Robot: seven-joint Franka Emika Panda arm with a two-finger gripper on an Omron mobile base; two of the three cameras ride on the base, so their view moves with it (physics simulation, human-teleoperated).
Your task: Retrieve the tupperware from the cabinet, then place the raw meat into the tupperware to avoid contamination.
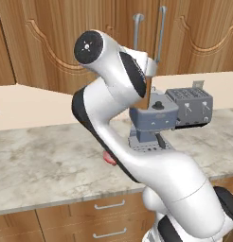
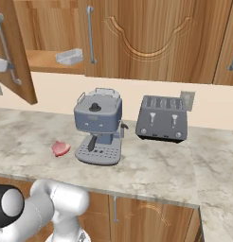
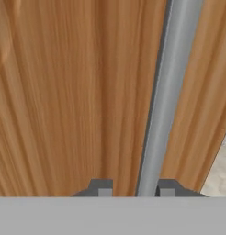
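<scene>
Between the fingertips of the hand (image 3: 132, 189) stands the cabinet's grey bar handle (image 3: 161, 96), jaws narrow around it, contact unclear; swing wider, as the tupperware (image 2: 69, 57) waits on the shelf behind.

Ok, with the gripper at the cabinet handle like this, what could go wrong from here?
1. In the hand view the gripper straddles the handle off-centre, the bar hard by one fingertip; a pull could slip or twist.
2. The tupperware sits at the shelf front edge; a careless reach may knock it off.
3. The raw meat lies close beside the coffee machine, leaving little room for the fingers.
</scene>
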